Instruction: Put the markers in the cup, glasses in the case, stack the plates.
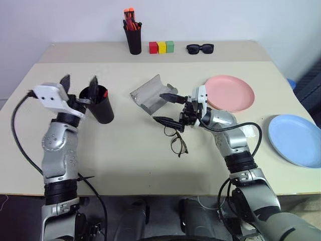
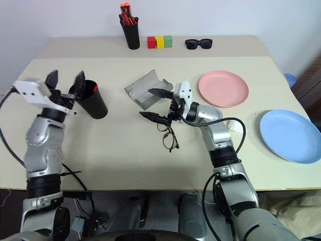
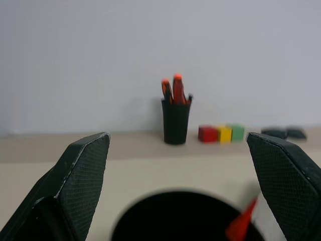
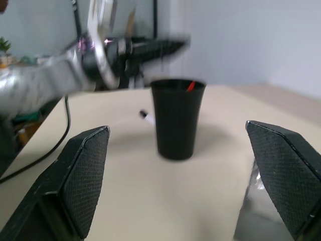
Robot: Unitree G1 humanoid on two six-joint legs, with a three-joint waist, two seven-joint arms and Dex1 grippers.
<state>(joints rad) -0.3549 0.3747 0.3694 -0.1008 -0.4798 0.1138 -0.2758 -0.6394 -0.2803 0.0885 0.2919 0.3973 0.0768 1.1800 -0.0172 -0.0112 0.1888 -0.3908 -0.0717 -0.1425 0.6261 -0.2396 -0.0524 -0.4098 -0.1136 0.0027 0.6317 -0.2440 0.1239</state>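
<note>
While the left tool (image 1: 79,82) hangs spread above the black cup (image 1: 99,105), the right tool (image 1: 169,109) gapes over the wire-framed glasses (image 1: 176,141); a careless pinch could bend their thin frame.

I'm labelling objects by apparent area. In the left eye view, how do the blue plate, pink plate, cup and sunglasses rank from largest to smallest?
1. blue plate and pink plate: look alike in size. The blue one sits nearer the camera and is cut off by the frame edge, so I won't rank them.
2. cup
3. sunglasses
</note>
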